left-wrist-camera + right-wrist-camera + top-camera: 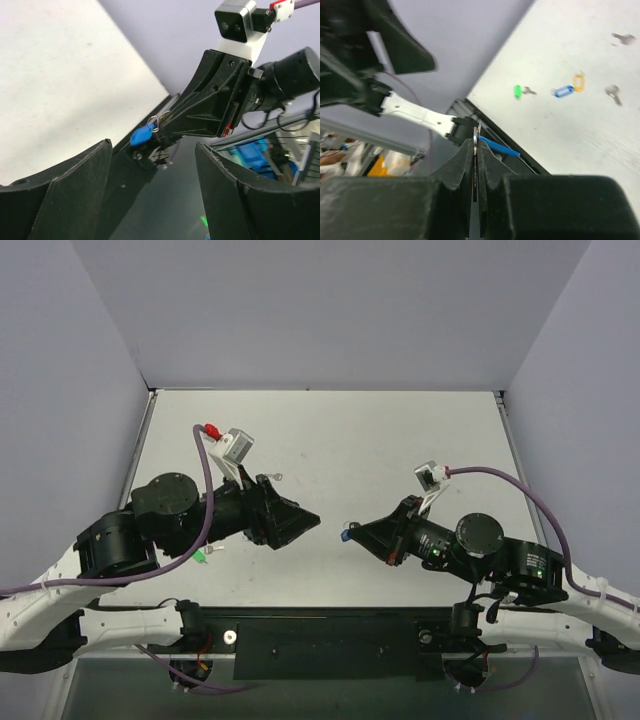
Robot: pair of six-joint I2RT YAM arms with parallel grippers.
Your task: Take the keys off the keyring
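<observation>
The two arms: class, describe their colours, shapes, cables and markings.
The left arm and right arm are black, with round joints and white lower links. The left gripper and right gripper have black wedge fingers. Each wrist carries a grey camera on a white bracket, fed by a purple cable; the left plug is red.

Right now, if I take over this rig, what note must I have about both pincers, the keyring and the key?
Left pincer: open, empty, pointing at the right one.
Right pincer: shut on the key, held in the air, ring and blue tag sticking out.
Done: key gripped and off the surface.
Left: the ring still hangs on the key; probably pull it off with the left pincer.
</observation>
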